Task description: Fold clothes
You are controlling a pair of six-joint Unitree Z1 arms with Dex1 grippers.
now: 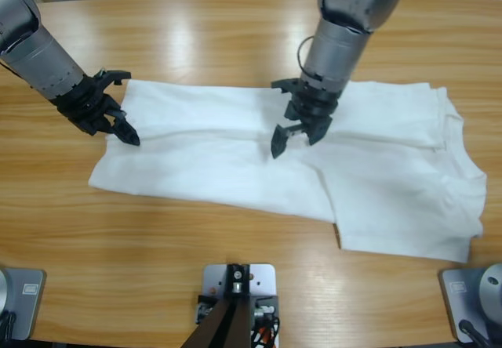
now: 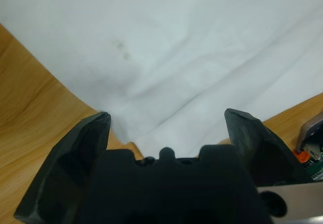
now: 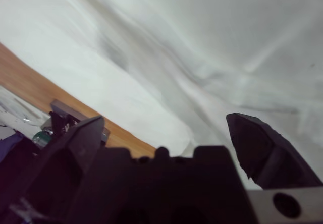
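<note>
Left gripper point(image 1: 118, 125) hovering spread at white T-shirt's point(image 1: 235, 156) left edge, right gripper point(image 1: 294, 132) hanging spread over its middle, wooden table point(image 1: 157, 262) lying beneath

The T-shirt point(image 1: 314, 160) lies spread across the table point(image 1: 235, 19), from left of centre to the right edge of the frame. The left gripper point(image 1: 118, 125) sits at its left edge. The right gripper point(image 1: 296, 135) hangs above its middle.
</note>
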